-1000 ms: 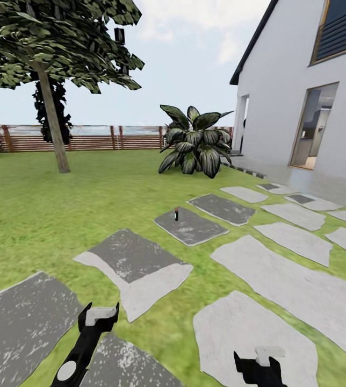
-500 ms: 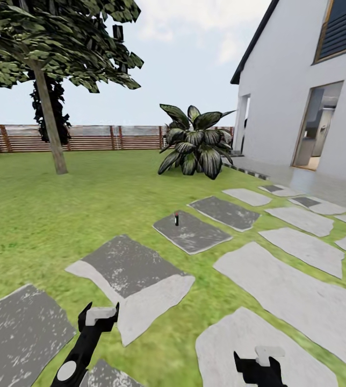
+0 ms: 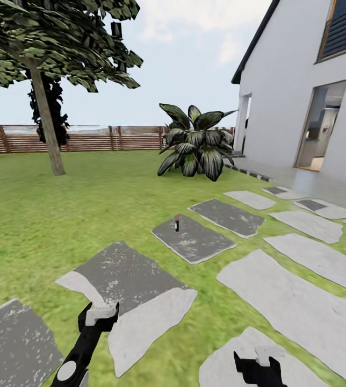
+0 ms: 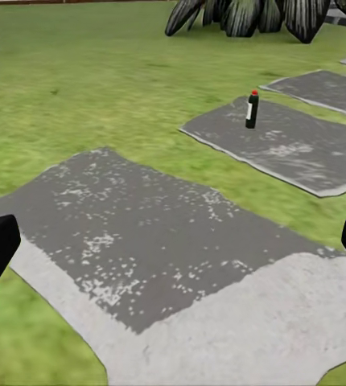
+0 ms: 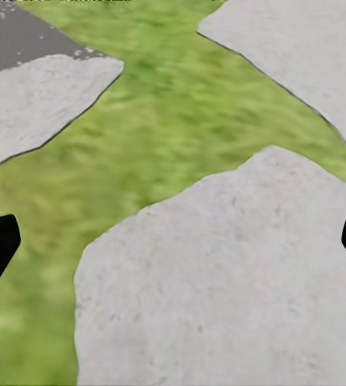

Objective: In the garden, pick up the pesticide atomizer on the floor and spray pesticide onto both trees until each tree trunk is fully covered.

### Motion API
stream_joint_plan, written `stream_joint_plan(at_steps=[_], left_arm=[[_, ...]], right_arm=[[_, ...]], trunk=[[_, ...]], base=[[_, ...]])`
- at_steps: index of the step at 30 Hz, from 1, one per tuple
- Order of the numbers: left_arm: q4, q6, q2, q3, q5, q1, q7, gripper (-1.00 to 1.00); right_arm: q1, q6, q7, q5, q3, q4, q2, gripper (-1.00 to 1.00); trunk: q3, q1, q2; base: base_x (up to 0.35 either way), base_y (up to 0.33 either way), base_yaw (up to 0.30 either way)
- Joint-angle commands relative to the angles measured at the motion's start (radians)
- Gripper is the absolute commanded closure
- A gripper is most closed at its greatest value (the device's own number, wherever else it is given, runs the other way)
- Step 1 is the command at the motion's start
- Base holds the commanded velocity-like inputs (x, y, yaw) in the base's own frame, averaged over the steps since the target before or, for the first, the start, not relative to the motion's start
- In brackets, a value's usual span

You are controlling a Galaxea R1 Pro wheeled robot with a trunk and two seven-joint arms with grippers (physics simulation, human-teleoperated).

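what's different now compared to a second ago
The view has crept forward along the stone path: the stones slide down the head picture and the atomizer sits slightly lower, so the robot is rolling toward it. Nothing was grasped or released. Both hands, left and right, stay open and empty; the atomizer stays upright on its dark stone.

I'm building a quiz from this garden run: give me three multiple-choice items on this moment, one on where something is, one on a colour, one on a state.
1. Where does the atomizer stand?
A. on a dark stepping stone
B. on the grass beside the fence
C. in the left gripper

2. What colour is the atomizer's cap?
A. blue
B. red
C. yellow

3. How is the left gripper?
A. shut on the atomizer
B. shut on nothing
C. open and empty

Key: 1 A, it stands upright on the dark stepping stone ahead, short of the broad-leaved plant. 2 B, the left wrist view shows a red top. 3 C, its fingertips sit far apart at that view's edges with nothing between.
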Motion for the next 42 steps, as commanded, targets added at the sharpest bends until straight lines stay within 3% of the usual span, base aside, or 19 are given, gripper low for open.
stream_joint_plan(at_steps=[1,25,42], left_arm=[[0.000,0.000,0.000,0.000,0.000,0.000,0.000,-1.00],[0.000,0.000,0.000,0.000,0.000,0.000,0.000,-1.00],[0.000,0.000,0.000,0.000,0.000,0.000,0.000,-1.00]], right_arm=[[0.000,0.000,0.000,0.000,0.000,0.000,0.000,-1.00],[0.000,0.000,0.000,0.000,-0.002,0.000,-0.001,-1.00],[0.000,0.000,0.001,0.000,-0.002,0.000,-0.001,-1.00]], trunk=[[0.000,0.000,0.000],[0.000,0.000,0.000],[0.000,0.000,0.000]], base=[[0.335,0.000,0.000],[0.335,-0.001,0.000],[0.335,-0.091,0.000]])
